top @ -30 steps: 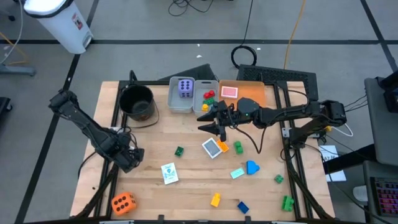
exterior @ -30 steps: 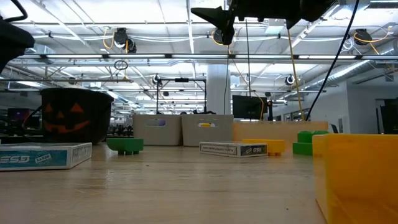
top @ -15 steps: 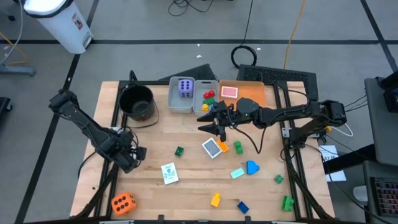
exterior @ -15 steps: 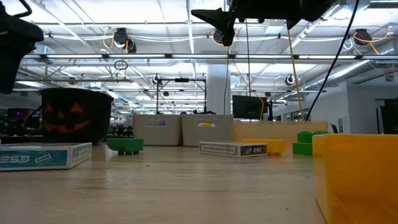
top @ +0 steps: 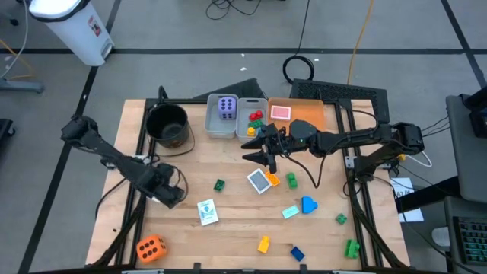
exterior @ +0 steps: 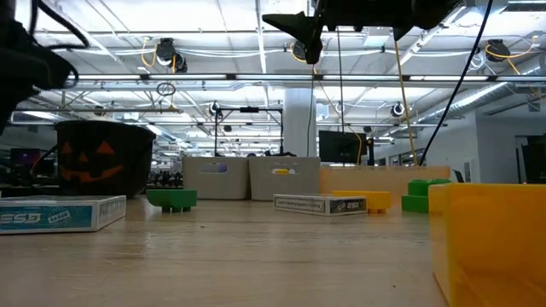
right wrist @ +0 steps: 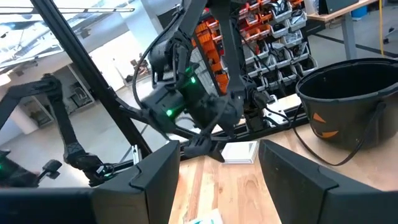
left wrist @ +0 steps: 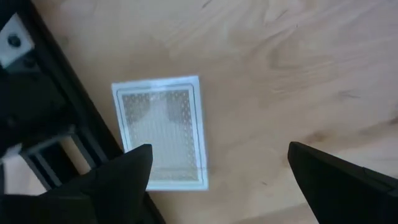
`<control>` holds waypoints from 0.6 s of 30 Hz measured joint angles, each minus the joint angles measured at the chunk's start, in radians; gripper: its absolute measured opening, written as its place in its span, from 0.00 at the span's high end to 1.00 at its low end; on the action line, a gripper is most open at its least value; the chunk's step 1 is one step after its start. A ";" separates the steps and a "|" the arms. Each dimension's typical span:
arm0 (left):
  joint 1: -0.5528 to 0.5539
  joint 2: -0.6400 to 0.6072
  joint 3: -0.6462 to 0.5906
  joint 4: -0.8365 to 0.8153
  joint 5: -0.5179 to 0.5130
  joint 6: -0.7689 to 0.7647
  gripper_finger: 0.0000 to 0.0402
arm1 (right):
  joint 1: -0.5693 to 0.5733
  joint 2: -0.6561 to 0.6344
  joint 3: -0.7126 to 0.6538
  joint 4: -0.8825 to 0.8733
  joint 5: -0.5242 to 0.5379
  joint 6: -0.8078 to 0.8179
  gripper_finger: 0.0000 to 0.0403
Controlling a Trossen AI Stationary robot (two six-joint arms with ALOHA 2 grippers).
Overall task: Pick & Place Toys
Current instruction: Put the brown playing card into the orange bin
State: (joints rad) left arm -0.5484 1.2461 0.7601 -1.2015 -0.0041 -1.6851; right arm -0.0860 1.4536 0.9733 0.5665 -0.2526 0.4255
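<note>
I have the left gripper (top: 169,192) low over the bench (top: 228,228), jaws spread wide and empty. In the left wrist view a picture card (left wrist: 163,129) lies flat on the wood just ahead of the jaws, nearer one finger than the other and not yet between them. I judge the step in hand to be the approach for a pick on this card.

Card orientation: face flat on the bench, rectangular. In the left wrist view its long axis runs roughly along my reach, away from the jaws, so the short edges face toward and away from me.

Next move, as I judge it: shift sideways to centre the jaws over the card, then descend until the tips touch the wood and close across the short dimension. A flat card gives little edge to catch, so slipping is likely.

The right gripper (top: 262,157) hangs above the middle of the bench, jaws part open with nothing between them, a second card (top: 259,181) on the bench below.
</note>
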 joint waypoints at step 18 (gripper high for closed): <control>0.104 0.323 0.000 0.036 0.185 0.270 0.06 | 0.001 0.000 0.000 -0.019 0.016 0.008 0.48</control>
State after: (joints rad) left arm -0.4446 1.5687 0.7602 -1.1651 0.1806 -1.4151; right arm -0.0849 1.4536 0.9733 0.5472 -0.2363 0.4332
